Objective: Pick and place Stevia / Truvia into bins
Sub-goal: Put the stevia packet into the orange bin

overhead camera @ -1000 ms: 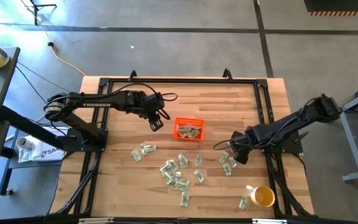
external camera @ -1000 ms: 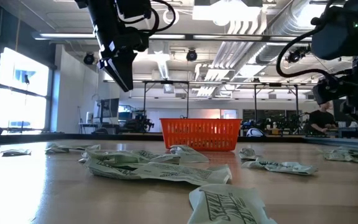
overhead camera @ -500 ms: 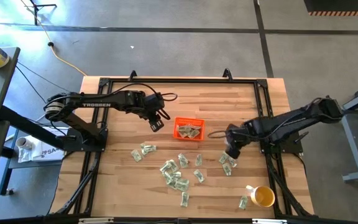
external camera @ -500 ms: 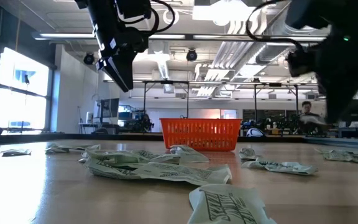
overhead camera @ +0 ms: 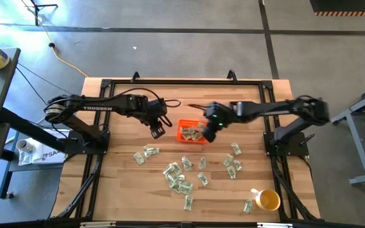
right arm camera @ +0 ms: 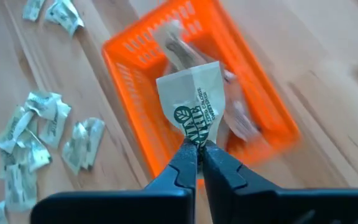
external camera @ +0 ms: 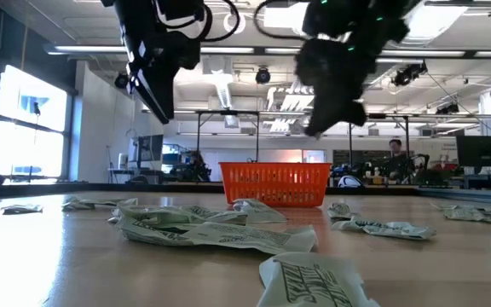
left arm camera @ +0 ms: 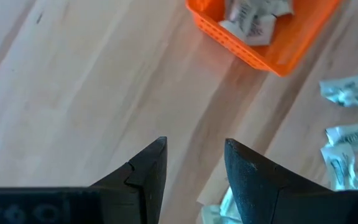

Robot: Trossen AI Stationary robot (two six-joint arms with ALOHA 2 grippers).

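The orange bin (overhead camera: pixel 192 132) sits mid-table with a few green-and-white packets inside (right arm camera: pixel 241 118). Several more packets lie scattered on the wood near the table's near edge (overhead camera: pixel 178 178) and to the right (overhead camera: pixel 233 161). My right gripper (overhead camera: pixel 208 135) hovers over the bin's right side, shut on one packet (right arm camera: pixel 194 99). My left gripper (overhead camera: pixel 158 131) hangs open above bare wood just left of the bin (left arm camera: pixel 263 37), touching nothing. My right gripper pinches a single packet by one short end (right arm camera: pixel 196 138) between its two fingertips. The packet sticks out beyond the fingers, lifted clear, above the orange bin's inside.
A yellow mug (overhead camera: pixel 268 200) stands near the table's near right corner with a packet (overhead camera: pixel 248 206) beside it. The black frame rails (overhead camera: pixel 182 82) run along the table's edges. Bare wood lies along the far side of the table.
My right gripper has travelled from the packets at the table's right toward the left and far side, carrying one packet, and now hangs over the bin. My left gripper has shifted slightly toward the near edge beside the bin.
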